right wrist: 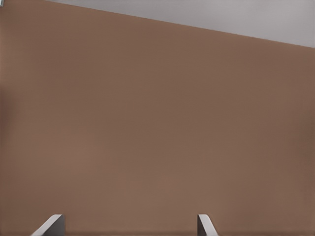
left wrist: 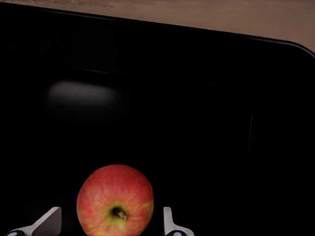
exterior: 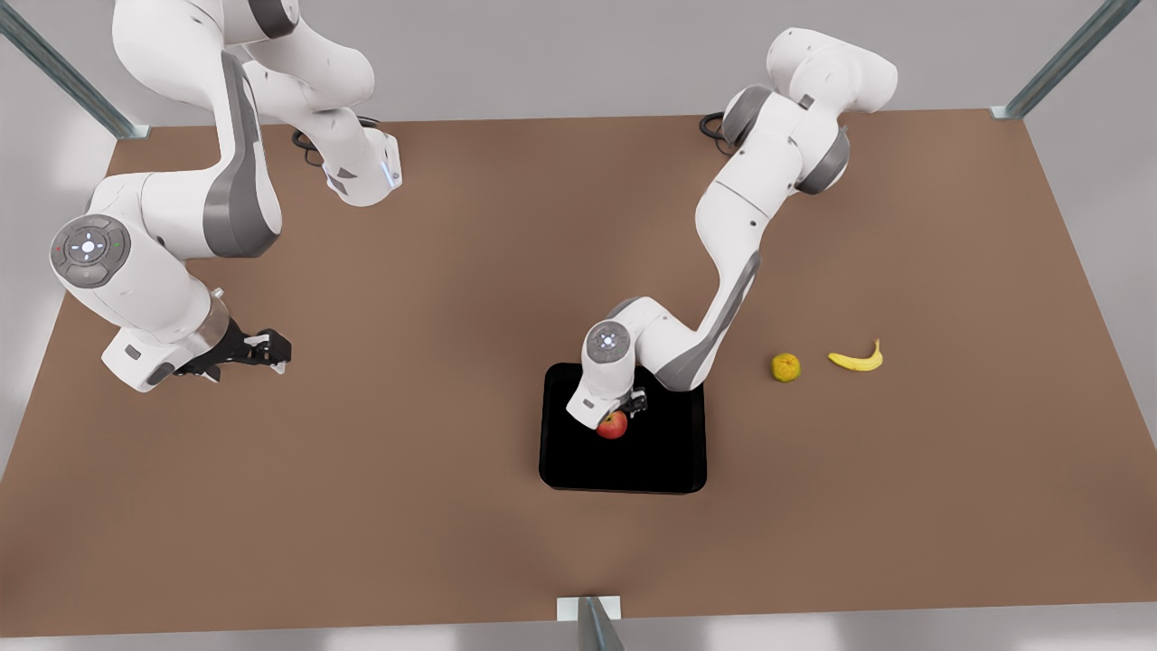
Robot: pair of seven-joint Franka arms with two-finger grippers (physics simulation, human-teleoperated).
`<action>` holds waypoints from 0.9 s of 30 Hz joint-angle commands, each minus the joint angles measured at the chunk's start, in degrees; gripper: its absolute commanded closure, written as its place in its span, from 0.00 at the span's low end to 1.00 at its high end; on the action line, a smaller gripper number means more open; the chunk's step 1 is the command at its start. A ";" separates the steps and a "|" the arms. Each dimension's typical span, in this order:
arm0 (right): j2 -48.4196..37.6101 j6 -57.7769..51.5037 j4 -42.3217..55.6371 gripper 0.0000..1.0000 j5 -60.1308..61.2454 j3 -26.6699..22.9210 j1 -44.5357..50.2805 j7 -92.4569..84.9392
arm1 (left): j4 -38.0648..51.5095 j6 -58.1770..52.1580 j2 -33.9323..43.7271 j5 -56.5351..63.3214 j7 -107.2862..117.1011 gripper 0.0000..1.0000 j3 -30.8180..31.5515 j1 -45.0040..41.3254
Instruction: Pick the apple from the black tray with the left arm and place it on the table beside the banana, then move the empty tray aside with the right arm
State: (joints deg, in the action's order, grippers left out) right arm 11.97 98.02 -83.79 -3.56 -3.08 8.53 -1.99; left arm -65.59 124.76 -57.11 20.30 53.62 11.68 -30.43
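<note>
Tray (exterior: pixel 669 452) comes first, nearest the camera: a black, shallow, round-cornered one lying flat on the brown table (exterior: pixel 434 434), a little right of centre in the front view. The apple (exterior: pixel 613 425) sits inside it, toward its left and far part, red with a yellowish patch round the stem. The left gripper (exterior: pixel 624 411) is down over the fruit; in the left wrist view its fingers (left wrist: pixel 170 223) stand spread to either side of the apple (left wrist: pixel 115 200), with a gap on each side, so nothing is gripped yet.

The fruit looks firm, smooth and round, light enough for a two-finger grasp, though its curved skin could slip if pinched off centre. I would close across its widest girth, with the stem pointing away from the pads, and squeeze only moderately to avoid bruising.

Farther out on the front view's left, the right gripper (exterior: pixel 262 351) waits above bare table, well apart from the tray; its fingers (right wrist: pixel 49 226) are parted and hold nothing.

Farther back and to the front view's right lie a small yellowish-orange fruit (exterior: pixel 785 367) and, just beyond it, the banana (exterior: pixel 859 359). Open table surrounds the banana, leaving room to set the apple down.
</note>
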 commanded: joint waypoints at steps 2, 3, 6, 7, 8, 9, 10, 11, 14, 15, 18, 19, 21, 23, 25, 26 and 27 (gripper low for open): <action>-0.11 -0.11 0.03 0.00 0.05 0.01 0.00 0.06 | -0.24 1.97 -0.20 1.24 10.46 0.00 -0.08 -0.07; -0.11 -0.38 0.03 0.00 0.05 -0.08 0.00 0.06 | -0.24 1.97 -0.64 1.15 10.54 0.00 -0.08 -0.07; -0.02 -0.38 0.03 0.00 -0.04 0.01 0.00 0.06 | -0.24 3.38 -1.69 1.24 10.54 0.00 -0.08 -0.07; -0.02 -0.38 0.03 0.00 -0.04 0.01 0.00 0.06 | -0.24 3.91 -1.87 1.24 10.63 0.00 0.01 -0.07; -0.02 -0.38 0.03 0.00 0.05 -0.08 0.00 0.06 | -0.24 3.91 -2.22 1.24 10.63 0.00 -0.08 -0.07; -0.02 -0.38 0.12 0.00 0.05 -0.08 0.00 0.06 | -0.24 3.99 -2.22 1.33 10.63 0.00 -0.08 -0.07; -0.02 -0.38 0.12 0.00 0.05 -0.08 0.00 0.06 | -0.24 4.00 -2.31 1.33 10.54 0.00 -0.08 -0.07; -0.02 -0.38 0.03 0.00 0.05 0.01 0.00 0.06 | -0.24 4.00 -2.48 1.33 10.54 0.00 -0.08 -0.07; -0.02 -0.38 0.12 0.00 -0.04 -0.08 0.00 0.06 | -0.15 4.00 -2.66 1.33 10.54 0.00 -0.17 -0.07; -0.02 -0.38 0.12 0.00 0.05 0.01 0.00 0.06 | -0.15 4.00 -2.66 1.33 10.54 0.00 -0.17 -0.07; -0.02 -0.38 0.12 0.00 0.05 -0.08 0.00 0.06 | -0.06 4.00 -2.66 1.24 10.63 0.24 -0.34 -0.07; -0.02 -0.38 0.12 0.00 -0.04 -0.08 0.00 0.06 | -0.06 4.00 -2.66 1.33 10.54 0.24 -0.34 -0.07; -0.02 -0.38 0.12 0.00 -0.04 0.01 0.00 0.06 | -0.06 3.82 -2.13 2.12 10.54 0.24 -0.34 -0.07; -0.02 -0.46 0.03 0.00 -0.04 -0.08 0.00 0.06 | -0.06 2.94 -0.81 1.85 10.28 0.24 -0.43 0.20; -0.02 -0.46 0.03 0.00 0.05 0.01 0.00 0.06 | 0.02 -0.04 1.56 1.59 8.70 0.24 -0.52 2.13; -0.02 -0.46 0.03 0.00 -0.04 0.01 0.00 0.06 | 0.11 -2.94 2.79 1.15 4.13 0.24 -0.08 4.06; -0.02 -0.46 0.12 0.00 -0.04 -0.08 0.00 0.06 | 0.11 -5.14 4.55 -1.31 -0.34 0.24 0.09 6.08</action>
State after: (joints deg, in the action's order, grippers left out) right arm 12.01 97.62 -83.73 -3.59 -3.11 8.52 -1.91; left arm -65.54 125.20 -53.47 20.88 60.60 11.63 -25.33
